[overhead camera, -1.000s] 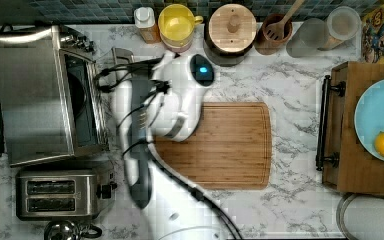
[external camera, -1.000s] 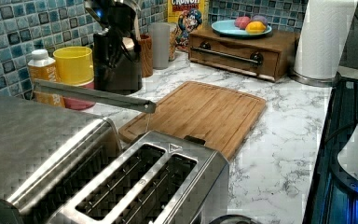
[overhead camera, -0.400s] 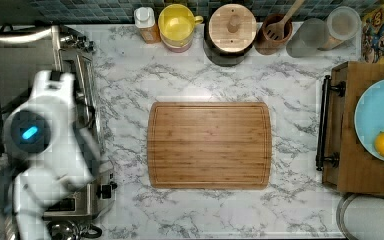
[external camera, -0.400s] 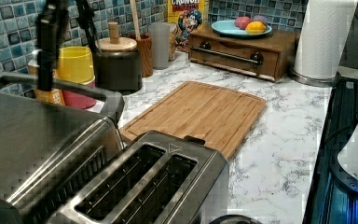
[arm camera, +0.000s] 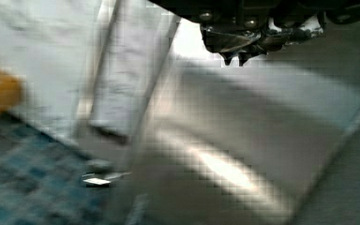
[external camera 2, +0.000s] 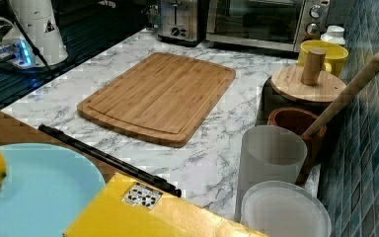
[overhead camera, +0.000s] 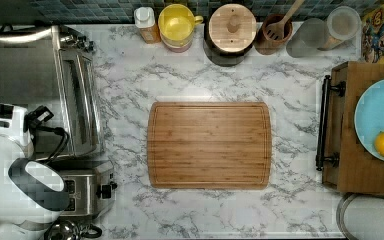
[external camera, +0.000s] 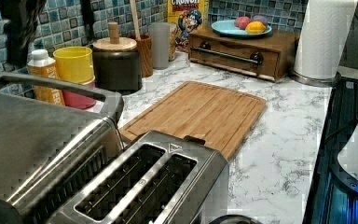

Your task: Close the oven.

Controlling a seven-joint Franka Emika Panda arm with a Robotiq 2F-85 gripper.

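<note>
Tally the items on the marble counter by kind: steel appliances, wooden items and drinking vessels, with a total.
Steel appliances: 2 — the large brushed-steel toaster oven, door shut, and the small two-slot steel toaster.
Wooden items: 4 — the bamboo cutting board, the round wooden lid with a knob, the brown wooden utensil cup, the wooden drawer box under the blue plate.
Drinking vessels: 2 — the yellow mug, the frosted tumbler.
Total: 8

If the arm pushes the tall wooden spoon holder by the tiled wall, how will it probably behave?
The wooden spoon holder looks narrow and upright, and the long spoon leans out above its rim, so a high push would probably tip it. The marble counter looks smooth, so a low push likely slides it. It stands against the frosted cup, which may block it.
</note>
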